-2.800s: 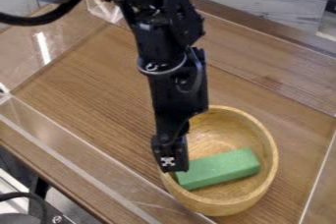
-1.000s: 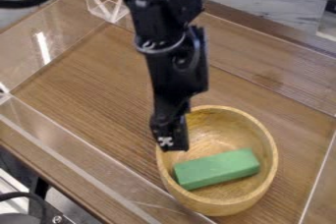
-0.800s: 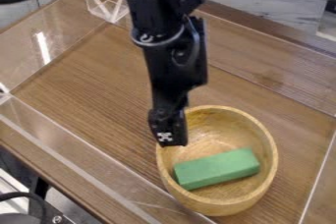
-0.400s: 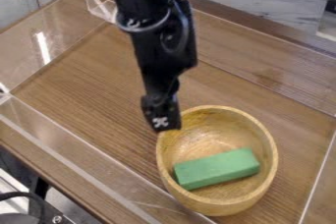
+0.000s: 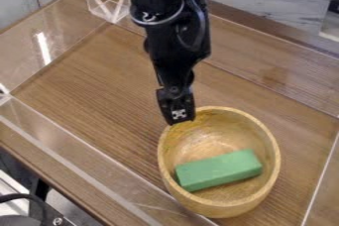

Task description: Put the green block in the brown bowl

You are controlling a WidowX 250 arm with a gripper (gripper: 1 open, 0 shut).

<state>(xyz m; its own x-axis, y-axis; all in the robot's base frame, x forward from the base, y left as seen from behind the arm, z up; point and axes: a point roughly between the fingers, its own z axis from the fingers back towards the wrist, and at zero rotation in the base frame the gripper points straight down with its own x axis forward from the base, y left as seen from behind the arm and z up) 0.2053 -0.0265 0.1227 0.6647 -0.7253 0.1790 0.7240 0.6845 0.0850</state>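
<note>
Green block [image 5: 219,171] in brown bowl [image 5: 269,134], below empty hand [image 5: 175,109]

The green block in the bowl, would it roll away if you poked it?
Probably not: the green block has flat sides and lies flat in the brown bowl. It looks stiff, keeping straight edges. The rim would likely stop any sliding.
</note>
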